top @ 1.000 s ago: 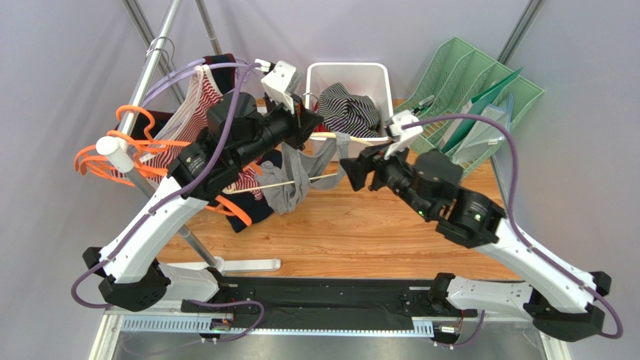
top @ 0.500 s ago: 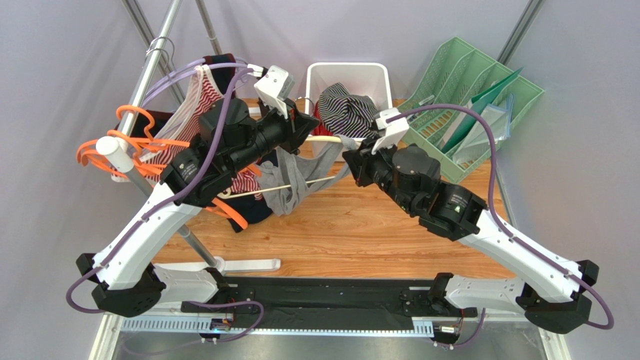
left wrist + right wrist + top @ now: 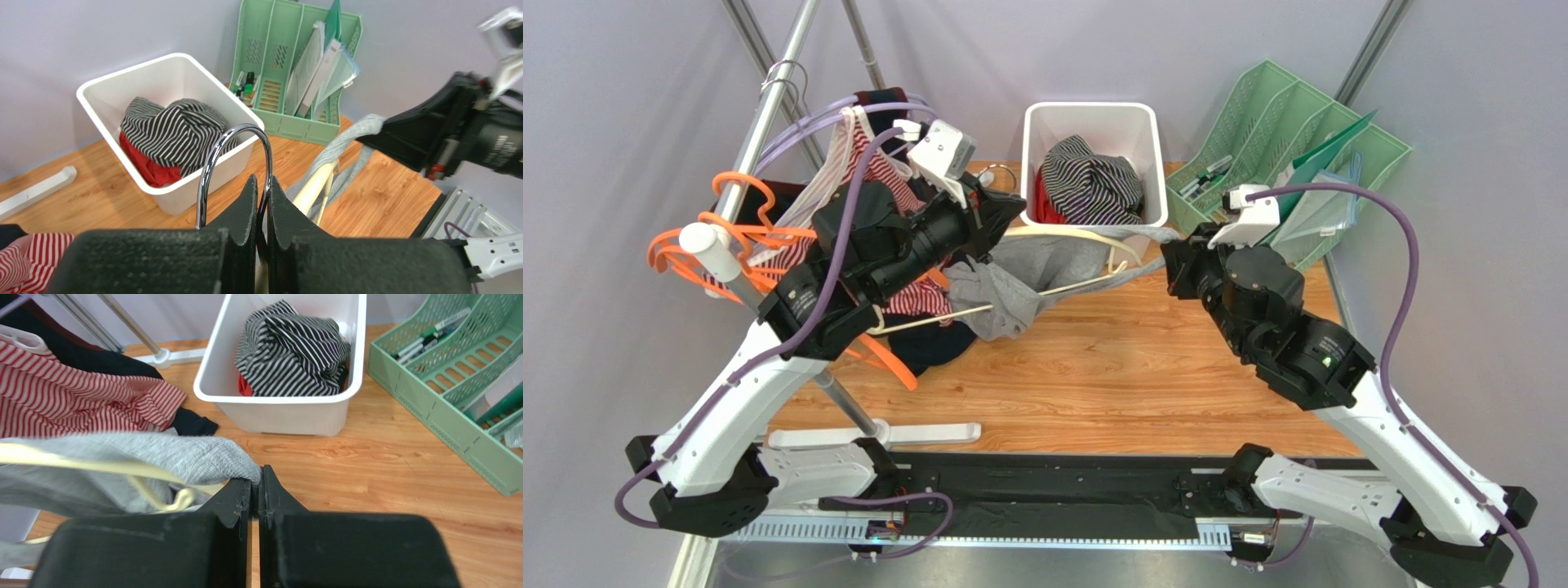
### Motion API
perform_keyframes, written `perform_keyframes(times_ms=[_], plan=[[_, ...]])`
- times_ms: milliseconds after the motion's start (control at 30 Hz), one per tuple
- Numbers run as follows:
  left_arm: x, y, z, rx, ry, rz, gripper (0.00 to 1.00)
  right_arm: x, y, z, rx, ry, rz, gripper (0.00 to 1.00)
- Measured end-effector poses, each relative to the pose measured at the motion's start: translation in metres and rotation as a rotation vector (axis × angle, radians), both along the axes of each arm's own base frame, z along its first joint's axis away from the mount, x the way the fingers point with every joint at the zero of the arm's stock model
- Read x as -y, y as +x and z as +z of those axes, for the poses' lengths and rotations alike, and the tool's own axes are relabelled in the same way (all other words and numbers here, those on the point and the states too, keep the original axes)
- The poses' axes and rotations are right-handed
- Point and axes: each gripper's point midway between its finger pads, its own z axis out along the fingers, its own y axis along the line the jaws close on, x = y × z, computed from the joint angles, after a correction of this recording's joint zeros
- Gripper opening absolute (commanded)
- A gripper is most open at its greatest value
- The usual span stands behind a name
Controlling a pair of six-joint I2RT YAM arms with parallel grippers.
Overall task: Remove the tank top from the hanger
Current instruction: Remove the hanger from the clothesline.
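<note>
Layout, big to small:

- Surface (image 3: 1112, 368) carries the garment rack (image 3: 768, 110) on the left and the white bin (image 3: 1090, 109) at the back. The bin holds striped clothes, so I read it as the drop spot.
- Grey tank top (image 3: 1038, 263) is off the rack, hanging above the surface between the two arms. It is draped on the hanger (image 3: 244, 127) and drawn out toward the right arm.
- Left claw (image 3: 261, 184) is pressed together on the hanger's neck just under the chrome hook. That fixes the frame in the air so the cloth has something to slide off.
- Right claw (image 3: 256, 474) is pinched on the edge of the grey fabric at the hanger's right end. It looks like cloth only, not the frame.

One arm anchors while the other peels. Not done yet: the cloth is on the frame.
</note>
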Motion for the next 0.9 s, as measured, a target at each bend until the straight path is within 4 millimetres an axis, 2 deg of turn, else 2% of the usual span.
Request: perform_keyframes(times_ms=[100, 233, 333, 367, 433, 467, 567, 633, 900], plan=[[-0.003, -0.007, 0.007, 0.02, -0.025, -0.019, 0.0, 0.004, 0.007, -0.02, -0.051, -0.005, -0.009, 0.0], [-0.005, -0.013, 0.011, 0.03, -0.042, -0.032, 0.0, 0.0, 0.005, -0.047, -0.117, -0.026, 0.028, 0.02], [-0.005, -0.014, 0.014, 0.035, -0.05, -0.038, 0.0, -0.008, -0.003, -0.063, -0.157, -0.033, 0.087, 0.15], [-0.005, -0.015, 0.014, 0.036, -0.051, -0.04, 0.0, -0.01, -0.005, -0.067, -0.168, -0.034, 0.104, 0.25], [-0.004, -0.015, 0.014, 0.036, -0.051, -0.047, 0.0, -0.015, -0.011, -0.074, -0.189, -0.048, 0.153, 0.37], [-0.004, -0.016, 0.014, 0.036, -0.051, -0.051, 0.0, -0.017, -0.013, -0.075, -0.195, -0.049, 0.169, 0.49], [-0.002, -0.016, 0.013, 0.034, -0.048, -0.059, 0.0, -0.016, -0.018, -0.079, -0.214, -0.099, 0.202, 0.59], [0.0, -0.015, 0.012, 0.029, -0.042, -0.063, 0.0, -0.012, -0.021, -0.075, -0.221, -0.125, 0.204, 0.61], [0.01, -0.006, -0.003, -0.012, 0.027, -0.065, 0.0, 0.008, -0.044, -0.017, -0.131, -0.103, 0.233, 0.69]])
